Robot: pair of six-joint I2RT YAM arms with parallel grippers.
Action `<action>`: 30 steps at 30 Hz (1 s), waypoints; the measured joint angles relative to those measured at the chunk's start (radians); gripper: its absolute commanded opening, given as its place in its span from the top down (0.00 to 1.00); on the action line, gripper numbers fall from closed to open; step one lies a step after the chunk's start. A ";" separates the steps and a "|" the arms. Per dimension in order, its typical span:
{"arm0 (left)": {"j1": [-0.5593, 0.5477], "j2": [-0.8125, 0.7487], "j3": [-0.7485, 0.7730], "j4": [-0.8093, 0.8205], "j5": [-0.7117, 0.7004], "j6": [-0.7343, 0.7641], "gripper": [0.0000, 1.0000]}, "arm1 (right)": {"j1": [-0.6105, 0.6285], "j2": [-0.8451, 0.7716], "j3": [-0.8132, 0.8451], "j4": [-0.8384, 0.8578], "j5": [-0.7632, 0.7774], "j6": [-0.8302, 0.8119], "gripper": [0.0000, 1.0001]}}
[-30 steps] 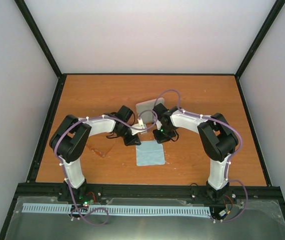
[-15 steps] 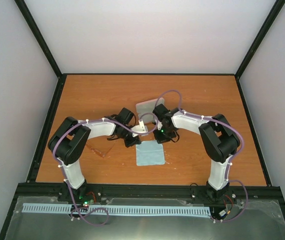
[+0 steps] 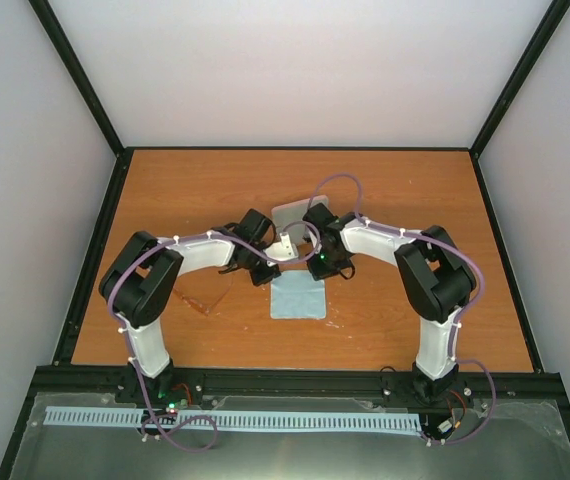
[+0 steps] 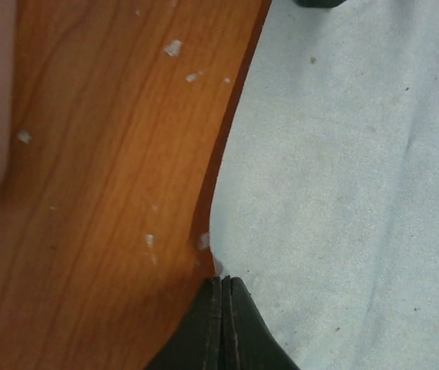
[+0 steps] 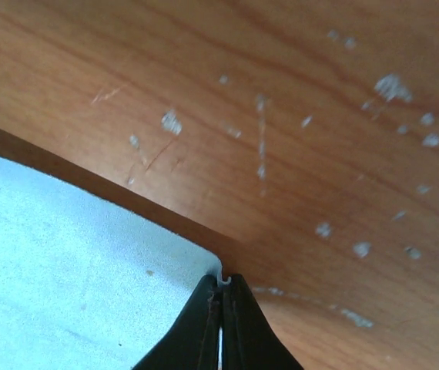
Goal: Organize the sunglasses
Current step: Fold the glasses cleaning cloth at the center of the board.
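Your left end effector and right end effector each pinch a far corner of the cloth. The sunglasses lie on the worktop, left of the cloth and well apart from the case. Casing them looks undone.

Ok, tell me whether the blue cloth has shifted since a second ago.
Yes. The blue cloth has slid slightly away from the table's near edge, toward the pink case.
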 measured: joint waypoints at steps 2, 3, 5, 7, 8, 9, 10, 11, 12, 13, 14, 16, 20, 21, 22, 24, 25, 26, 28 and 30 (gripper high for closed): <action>0.000 0.006 0.013 0.002 -0.012 0.008 0.99 | -0.006 0.009 0.013 0.002 0.013 -0.006 0.97; 0.000 0.008 0.019 0.002 -0.015 0.011 0.99 | -0.010 0.012 0.019 0.003 0.021 -0.011 0.97; 0.000 0.012 0.031 0.004 -0.020 0.016 0.99 | -0.018 0.019 0.029 0.005 0.032 -0.021 0.97; 0.000 0.012 0.039 0.007 -0.023 0.018 0.99 | -0.022 0.021 0.032 0.008 0.035 -0.027 0.97; 0.000 0.012 0.041 0.011 -0.024 0.018 0.99 | -0.022 0.021 0.032 0.008 0.035 -0.029 0.97; 0.000 0.011 0.041 0.015 -0.025 0.018 0.99 | -0.023 0.021 0.032 0.008 0.035 -0.030 0.97; 0.000 0.010 0.041 0.015 -0.025 0.018 0.99 | -0.023 0.021 0.031 0.012 0.035 -0.031 0.97; 0.000 0.007 0.041 0.014 -0.025 0.018 0.99 | -0.023 0.019 0.027 0.017 0.034 -0.033 0.97; 0.000 0.001 0.041 0.014 -0.024 0.018 0.99 | -0.023 0.016 0.022 0.022 0.033 -0.033 0.97; 0.000 -0.008 0.041 0.014 -0.023 0.017 0.99 | -0.023 0.010 0.014 0.027 0.030 -0.033 0.97; 0.000 -0.021 0.041 0.014 -0.019 0.016 0.99 | -0.023 0.003 0.003 0.034 0.027 -0.033 0.97; 0.000 -0.052 0.037 0.016 -0.007 0.012 0.99 | -0.023 -0.014 -0.019 0.040 0.021 -0.033 0.97; 0.000 -0.108 0.003 0.033 0.016 0.008 0.99 | -0.023 -0.058 -0.063 0.059 -0.009 -0.033 0.97; 0.000 -0.117 -0.011 0.035 0.018 0.007 0.99 | -0.023 -0.065 -0.070 0.064 -0.014 -0.033 0.97; 0.000 -0.124 -0.024 0.037 0.021 0.007 0.99 | -0.023 -0.071 -0.076 0.068 -0.021 -0.033 0.97; 0.000 -0.129 -0.051 0.041 0.023 0.007 0.99 | -0.023 -0.077 -0.089 0.077 -0.032 -0.032 0.97; 0.000 -0.129 -0.063 0.042 0.024 0.007 0.99 | -0.023 -0.081 -0.096 0.082 -0.034 -0.032 0.97; 0.000 -0.129 -0.077 0.042 0.025 0.007 0.99 | -0.023 -0.086 -0.104 0.089 -0.039 -0.032 0.97; 0.000 -0.129 -0.097 0.043 0.030 0.007 0.99 | -0.023 -0.100 -0.118 0.095 -0.051 -0.029 0.97; 0.000 -0.129 -0.108 0.046 0.032 0.007 0.99 | -0.023 -0.114 -0.127 0.100 -0.062 -0.029 0.97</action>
